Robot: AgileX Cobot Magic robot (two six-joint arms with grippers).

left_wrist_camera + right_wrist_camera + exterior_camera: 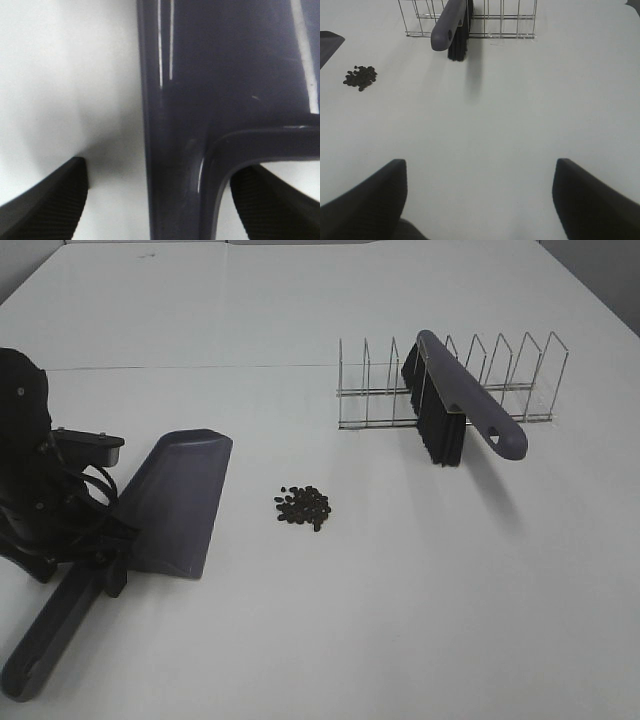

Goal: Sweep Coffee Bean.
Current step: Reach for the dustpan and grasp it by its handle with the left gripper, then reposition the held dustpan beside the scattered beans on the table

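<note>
The coffee beans (303,506) lie in a loose dark cluster on the white table; they also show in the right wrist view (360,77). A grey dustpan (180,500) lies left of them, its handle pointing to the near left. My left gripper (105,562) is open and straddles the dustpan's handle (180,150), with fingers (45,205) apart on either side. A grey brush (455,400) with black bristles leans in a wire rack; it also shows in the right wrist view (451,25). My right gripper (480,200) is open and empty, well short of the brush.
The wire rack (500,380) stands at the back right and also shows in the right wrist view (505,20). A corner of the dustpan (327,42) shows in the right wrist view. The white table (400,590) extends around the beans.
</note>
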